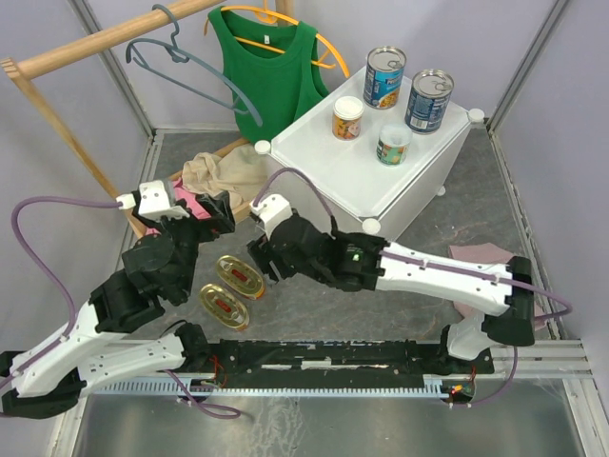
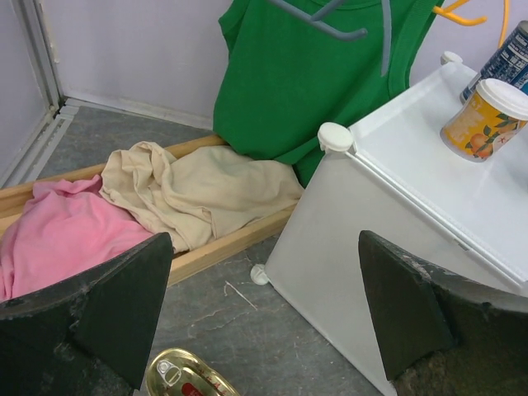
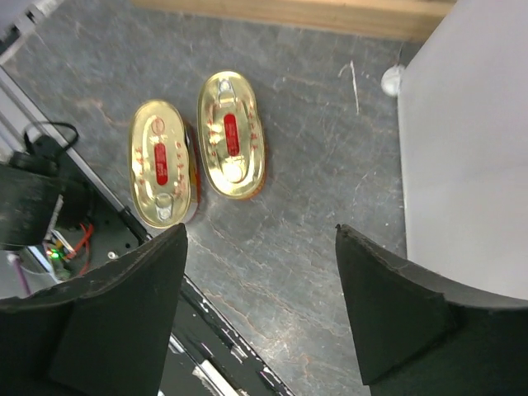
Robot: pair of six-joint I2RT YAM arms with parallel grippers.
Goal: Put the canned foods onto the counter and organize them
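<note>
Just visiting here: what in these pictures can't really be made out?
Left wrist view: one gold tin is cut off by the bottom edge; the second is out of frame.
Left wrist view: the tall can is cut by the right edge.
Top view: the print on the small cans is too small to read.
Right wrist view: only the counter side shows; its top is out of frame.

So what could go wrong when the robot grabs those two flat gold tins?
1. The gold tins lie close side by side, so a finger of the open right gripper might shove one tin or pinch both at once.
2. The tins are flat and low, so the fingers could slip off the top.
3. The left gripper is open and not far from the right one, so the two arms might bump.
</note>
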